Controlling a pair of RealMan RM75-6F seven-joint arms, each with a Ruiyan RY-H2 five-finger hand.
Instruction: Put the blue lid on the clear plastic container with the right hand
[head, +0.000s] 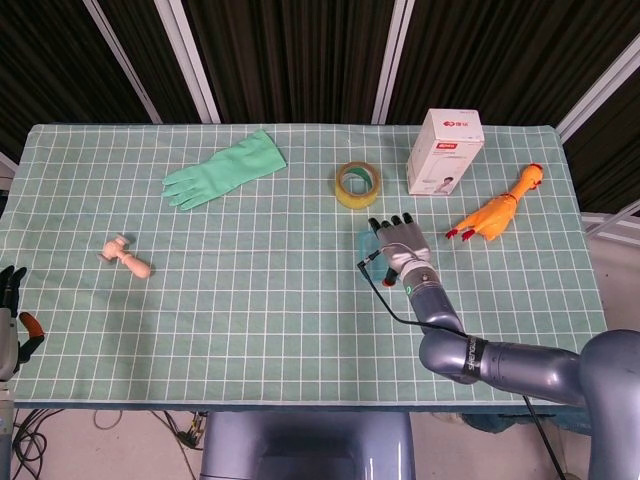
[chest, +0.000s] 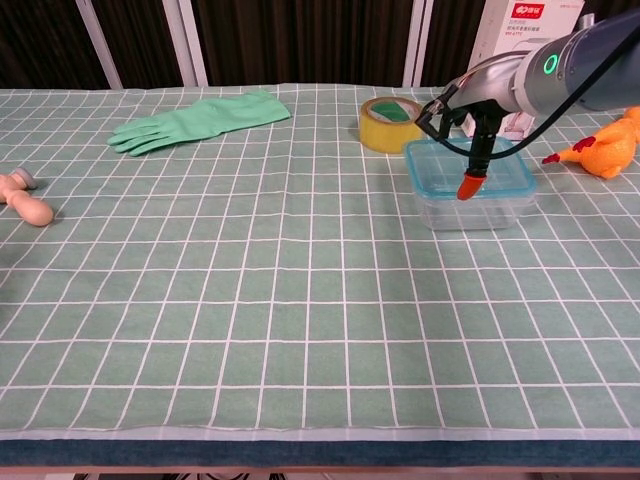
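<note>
The fingers (head: 390, 223) of the right hand (head: 402, 243) lie spread, palm down, over the blue lid (chest: 470, 165), with a red-tipped thumb hanging over the lid's middle in the chest view. Whether they grip the lid or merely rest on it I cannot tell, since the head view hides the underside. The lid sits flat on the rim of the clear container (chest: 470, 204), edges lined up all round — so the hand's low flat pose probably serves to seat or press it down, and the task looks nearly done. Just behind the container stands the roll of yellow tape (chest: 392, 123); behind and to its right are a white box (head: 444, 150) and an orange rubber chicken (head: 493, 213), close enough to be brushed on the way out. Far to the container's left lie a green glove (head: 224, 170) and a small wooden toy (head: 126, 256) on the checked worktop (chest: 250, 300) — the left hand (head: 9, 320) waits off that edge, holding nothing visible.
</note>
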